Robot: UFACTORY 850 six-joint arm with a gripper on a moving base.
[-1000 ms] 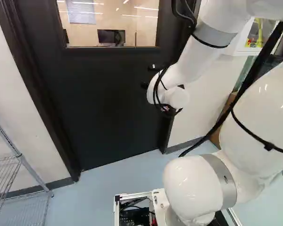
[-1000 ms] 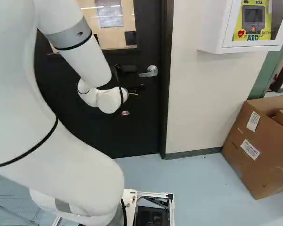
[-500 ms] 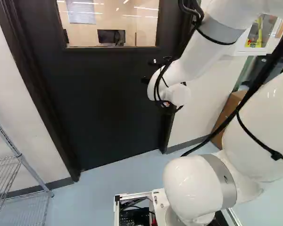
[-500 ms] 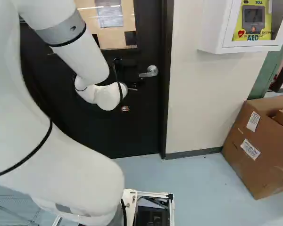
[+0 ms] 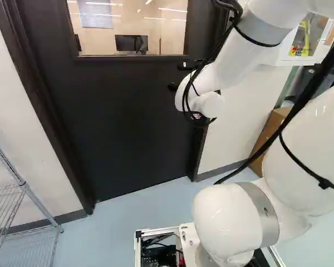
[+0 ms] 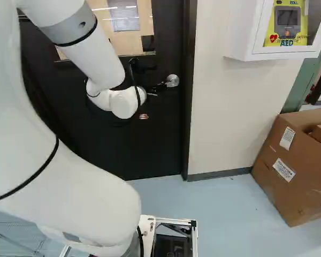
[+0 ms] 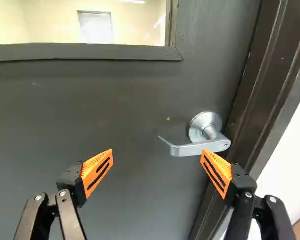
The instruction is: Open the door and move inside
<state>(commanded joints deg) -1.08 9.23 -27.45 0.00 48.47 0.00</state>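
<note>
The door, at centre-left of the left base view, is same as half a sec ago: shut. The base has not moved, but the end of the arm is a bit higher, approx. at upper centre of the right base view. There the gripper now comes in front of the handle, which was more free to see before. In the wrist view it is wide open w/ nothing held. The handle is ahead of the finger nearer the door frame, its free end pointing toward the gap; if they touch, I cannot tell. So I judge the step is still reaching: next, line up w/ the handle, press it down, then push or pull. Risk: the finger slips off or hits the frame.

The wall is pale, upper right of the right base view, the floor light blue, lower right. Also there: a cardboard box at right edge, a white cabinet upper right; wire rack at lower left of the left base view.
</note>
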